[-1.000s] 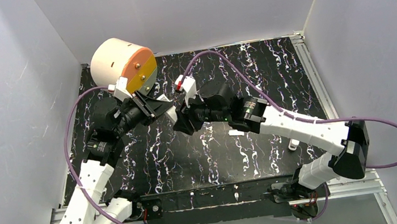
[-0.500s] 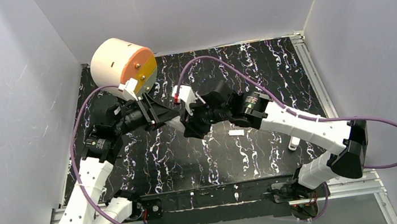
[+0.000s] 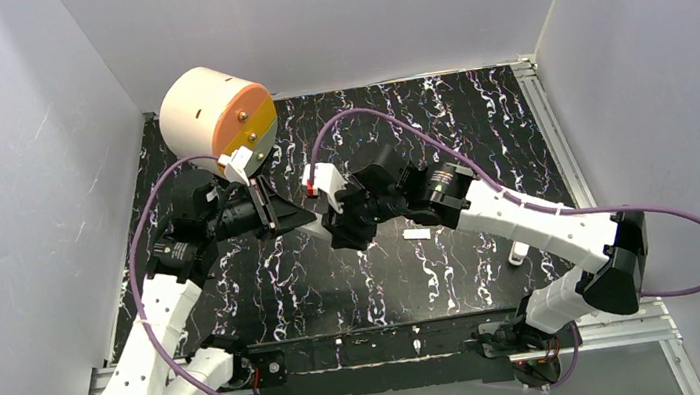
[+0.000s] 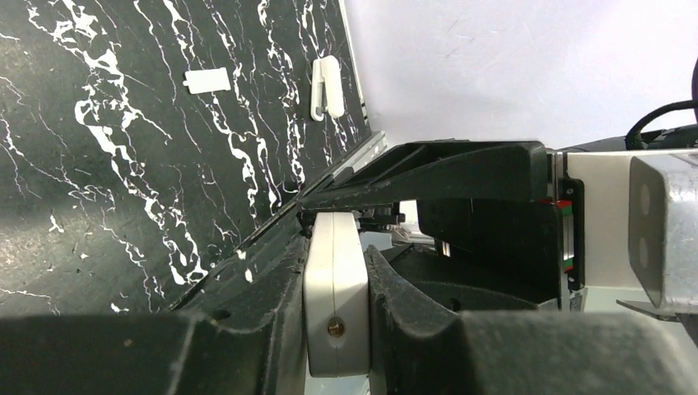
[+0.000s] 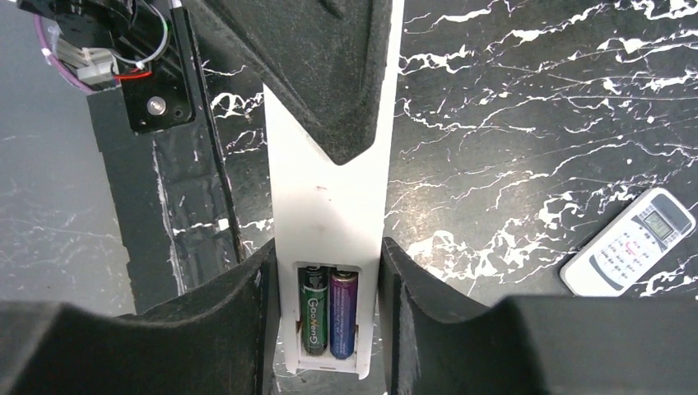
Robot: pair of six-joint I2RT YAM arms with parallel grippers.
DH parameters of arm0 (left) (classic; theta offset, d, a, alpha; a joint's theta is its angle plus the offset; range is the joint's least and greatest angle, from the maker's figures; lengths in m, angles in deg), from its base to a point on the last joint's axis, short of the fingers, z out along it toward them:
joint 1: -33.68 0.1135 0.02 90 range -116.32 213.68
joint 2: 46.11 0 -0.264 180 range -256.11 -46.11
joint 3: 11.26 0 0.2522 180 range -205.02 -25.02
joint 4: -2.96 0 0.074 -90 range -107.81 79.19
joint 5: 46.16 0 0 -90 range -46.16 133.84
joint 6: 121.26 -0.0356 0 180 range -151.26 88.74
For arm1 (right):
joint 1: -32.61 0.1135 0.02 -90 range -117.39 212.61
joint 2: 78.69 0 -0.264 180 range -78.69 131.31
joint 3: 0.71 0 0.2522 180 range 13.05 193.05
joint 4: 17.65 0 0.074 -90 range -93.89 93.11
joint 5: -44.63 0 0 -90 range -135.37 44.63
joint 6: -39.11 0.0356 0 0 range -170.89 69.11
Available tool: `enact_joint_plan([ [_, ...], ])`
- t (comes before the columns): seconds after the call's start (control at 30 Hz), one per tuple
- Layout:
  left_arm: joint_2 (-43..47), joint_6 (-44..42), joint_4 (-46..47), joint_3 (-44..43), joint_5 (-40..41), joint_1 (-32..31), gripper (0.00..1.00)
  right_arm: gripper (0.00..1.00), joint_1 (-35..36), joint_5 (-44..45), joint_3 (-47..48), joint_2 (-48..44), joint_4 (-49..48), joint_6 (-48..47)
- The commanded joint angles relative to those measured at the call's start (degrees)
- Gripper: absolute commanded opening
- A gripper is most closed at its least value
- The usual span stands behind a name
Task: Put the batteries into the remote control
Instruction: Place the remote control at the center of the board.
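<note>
The right gripper pinches the white remote control across its width, one finger against each long edge, level with the open battery bay. Between those fingers two batteries lie side by side in the bay. The dark green battery is nearer the finger on the wrist view's left, and the purple battery is nearer the other. The left gripper clamps the remote's far end edge-on, its fingers pressed against the two broad faces. Out past the right gripper's right-hand finger, well apart, a second remote lies on the marbled table.
</note>
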Motion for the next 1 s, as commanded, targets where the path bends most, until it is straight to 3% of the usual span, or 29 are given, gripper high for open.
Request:
enact_joint_plan([
  [0.0, 0.3, -4.5, 1.2, 0.8, -4.7, -0.5, 0.00, 0.63, 0.0, -0.4, -0.1, -1.1, -4.9, 1.1],
  [0.03, 0.3, -4.6, 1.7, 1.3, -4.2, -0.5, 0.00, 0.77, 0.0, 0.5, -1.2, -1.9, -5.9, 1.8],
  [0.1, 0.6, -4.5, 3.1, 2.8, -2.9, -0.5, 0.00, 0.91, 0.0, 2.2, -4.6, -4.2, -8.3, 2.9],
  [0.2, 0.6, -4.2, 4.8, 5.0, -0.4, -0.5, 0.00, 0.98, -0.9, 3.5, -9.5, -8.2, -12.0, 5.6],
  [0.43, -0.4, -2.8, 8.4, 12.0, 10.3, -0.5, 0.00, 0.98, -12.0, 6.1, -20.8, -18.4, -19.8, 20.9],
  [0.7, -1.1, 0.1, 18.1, 22.6, 13.0, -1.0, 0.00, 0.82, -27.1, 16.7, -23.9, -11.0, -3.0, 33.2],
  [0.97, -5.8, 1.0, 23.6, 28.4, 21.6, -5.6, 0.00, 0.82, -27.9, 14.3, -26.4, -6.6, -7.3, 18.5],
])
